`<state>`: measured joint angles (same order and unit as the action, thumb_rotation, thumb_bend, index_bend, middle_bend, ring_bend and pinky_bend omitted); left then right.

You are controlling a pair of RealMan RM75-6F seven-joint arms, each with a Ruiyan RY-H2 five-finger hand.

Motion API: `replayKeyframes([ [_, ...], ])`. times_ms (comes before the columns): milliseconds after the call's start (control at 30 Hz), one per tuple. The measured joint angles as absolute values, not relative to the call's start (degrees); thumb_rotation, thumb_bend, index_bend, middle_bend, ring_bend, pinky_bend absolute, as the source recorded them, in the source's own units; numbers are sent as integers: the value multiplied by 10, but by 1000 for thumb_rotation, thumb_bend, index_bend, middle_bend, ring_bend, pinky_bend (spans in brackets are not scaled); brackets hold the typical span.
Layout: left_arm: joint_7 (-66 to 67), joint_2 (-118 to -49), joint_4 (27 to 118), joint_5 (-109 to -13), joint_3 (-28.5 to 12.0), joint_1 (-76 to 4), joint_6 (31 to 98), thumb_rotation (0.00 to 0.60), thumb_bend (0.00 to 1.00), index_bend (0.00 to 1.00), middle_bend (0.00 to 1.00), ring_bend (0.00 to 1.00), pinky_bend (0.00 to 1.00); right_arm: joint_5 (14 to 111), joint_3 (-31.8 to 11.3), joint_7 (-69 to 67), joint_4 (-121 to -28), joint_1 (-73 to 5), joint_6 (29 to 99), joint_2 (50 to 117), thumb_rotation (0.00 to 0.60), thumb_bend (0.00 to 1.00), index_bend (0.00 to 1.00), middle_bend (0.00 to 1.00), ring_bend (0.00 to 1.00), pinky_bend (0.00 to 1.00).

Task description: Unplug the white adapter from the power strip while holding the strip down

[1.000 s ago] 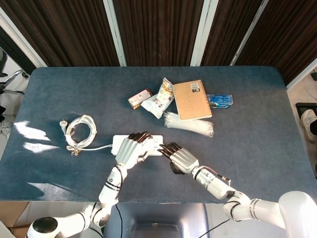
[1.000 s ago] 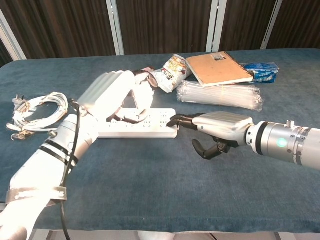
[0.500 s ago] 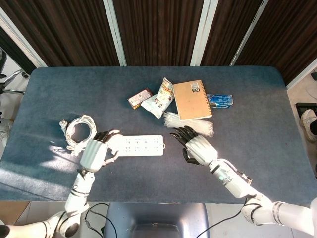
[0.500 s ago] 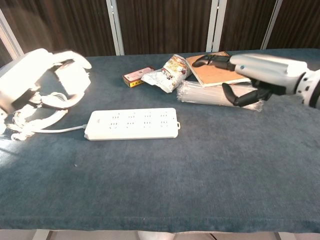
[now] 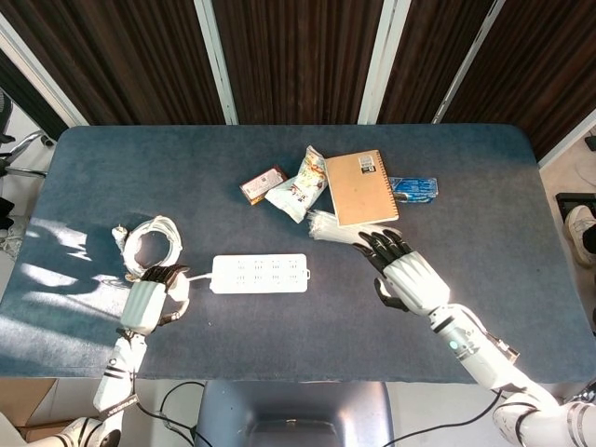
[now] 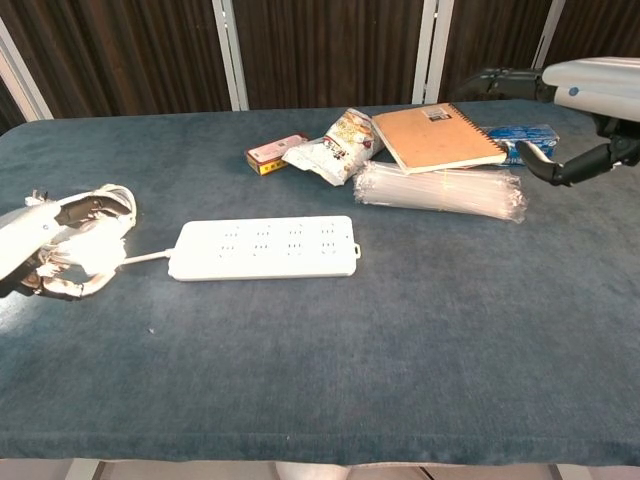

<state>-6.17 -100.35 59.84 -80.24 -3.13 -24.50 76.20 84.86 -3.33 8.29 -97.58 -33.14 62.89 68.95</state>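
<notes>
My left hand (image 5: 147, 303) hangs near the front left edge of the blue table (image 5: 484, 214), fingers curled loosely and holding the white adapter, just beside the coiled white cable (image 5: 152, 244) and left of the power strip (image 5: 260, 274). My right hand (image 5: 407, 276) is to the right of the strip and well apart from it, fingers spread and empty, its fingertips close to the clear packet of straws (image 5: 355, 233). The power strip lies flat near the front middle of the table, and I see only sockets on its top. Behind the strip lie a small red box (image 5: 263, 183), a snack bag (image 5: 300, 185), a brown notebook (image 5: 361, 187) and a blue packet (image 5: 414, 189). Nothing lies between my hands and the strip.
</notes>
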Motion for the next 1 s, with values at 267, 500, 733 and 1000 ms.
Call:
replayKeyframes([
  [267, -44, -1003, 593, -795, -35, -232, 757, 600, 376, 0, 0, 0, 115, 797, -22, 152, -1030, -304, 627, 643, 600, 501, 0, 0, 0, 0],
  [500, 5, -919, 692, -808, -8, -191, 790, 600, 365, 0, 0, 0, 90, 773, -7, 182, -1079, -249, 685, 579, 600, 404, 0, 0, 0, 0],
  [733, 49, -749, 845, -813, 17, -108, 891, 600, 393, 0, 0, 0, 61, 779, 23, 147, -1062, -121, 845, 558, 600, 329, 0, 0, 0, 0],
  [1000, 28, -698, 871, -820, -6, -43, 1031, 600, 391, 0, 0, 0, 60, 790, 33, 40, -966, 1, 974, 583, 600, 314, 0, 0, 0, 0],
])
